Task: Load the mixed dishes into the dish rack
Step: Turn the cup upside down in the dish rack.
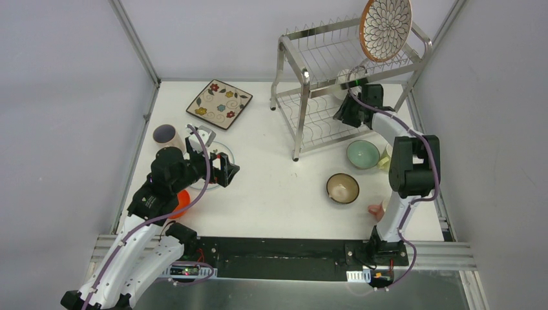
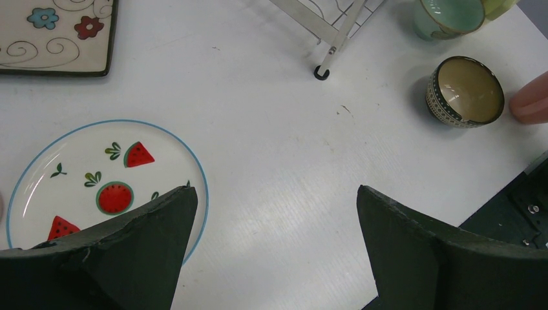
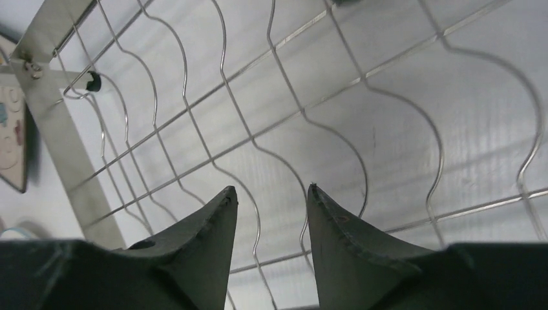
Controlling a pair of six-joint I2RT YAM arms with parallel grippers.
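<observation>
The tall 2-tier silver wire dish rack (image 1: 323, 61) stands far right, a round brown-rimmed petal-pattern plate (image 1: 386, 26) upright on its top tier. A square cream floral plate (image 1: 220, 103) lies flat to its left; a mint bowl (image 1: 362, 154) and a brown bowl (image 1: 342, 188) sit upright in front of it.

shiny metal dish rack (image 1: 302, 113), matt white table (image 1: 284, 187)

Rack (image 1: 326, 97) was shiny silver. Round plate (image 1: 386, 27) had brown rim w/ white petal pattern. Square plate (image 1: 220, 103) was cream w/ red & blue flowers, swirls, dark edge. White plate (image 2: 97, 161) had blue rim, red melon slices. Mint bowl (image 1: 362, 154); brown bowl (image 1: 342, 188), cream inside; orange bowl (image 1: 184, 203). Surface (image 1: 284, 187) was white.
</observation>
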